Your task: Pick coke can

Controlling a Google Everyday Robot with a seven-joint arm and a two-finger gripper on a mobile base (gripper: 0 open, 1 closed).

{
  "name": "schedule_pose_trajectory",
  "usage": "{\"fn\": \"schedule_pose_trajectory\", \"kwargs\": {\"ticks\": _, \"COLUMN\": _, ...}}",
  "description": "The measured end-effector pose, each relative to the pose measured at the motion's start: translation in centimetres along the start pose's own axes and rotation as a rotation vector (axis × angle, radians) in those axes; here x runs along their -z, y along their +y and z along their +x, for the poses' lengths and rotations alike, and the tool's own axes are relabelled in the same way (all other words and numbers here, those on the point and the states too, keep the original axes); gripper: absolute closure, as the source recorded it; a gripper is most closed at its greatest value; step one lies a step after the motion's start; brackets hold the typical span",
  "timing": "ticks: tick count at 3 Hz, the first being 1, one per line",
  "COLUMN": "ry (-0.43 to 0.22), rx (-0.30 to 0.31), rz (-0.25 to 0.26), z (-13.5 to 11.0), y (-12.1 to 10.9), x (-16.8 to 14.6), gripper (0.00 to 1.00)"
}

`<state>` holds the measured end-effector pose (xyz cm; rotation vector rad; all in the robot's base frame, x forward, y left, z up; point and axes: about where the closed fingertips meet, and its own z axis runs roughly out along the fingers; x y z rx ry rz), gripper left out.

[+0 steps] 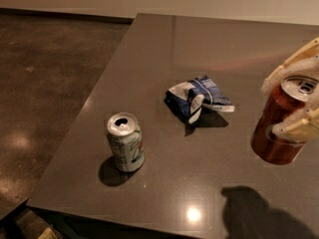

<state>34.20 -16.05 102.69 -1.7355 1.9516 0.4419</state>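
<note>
The coke can (277, 128), red with a silver top and pull tab, hangs tilted in the air at the right edge of the camera view, above the dark table (164, 59). Its shadow lies on the table below it. My gripper (294, 99) is shut on the coke can, one pale finger (286, 71) across the top rim and the other finger (299, 126) across the side. The arm runs out of view to the right.
A green-and-white can (125, 142) stands upright at the front left of the table. A crumpled blue-and-white chip bag (197, 98) lies in the middle. The table's left and front edges drop to a brown floor (45, 83).
</note>
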Motion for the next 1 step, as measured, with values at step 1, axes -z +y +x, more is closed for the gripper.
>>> {"fn": "schedule_pose_trajectory", "kwargs": {"ticks": 1, "ry": -0.006, "rx": 0.005, "rz": 0.023, "z": -0.38, "y": -0.4, "x": 0.11, "gripper": 1.0}}
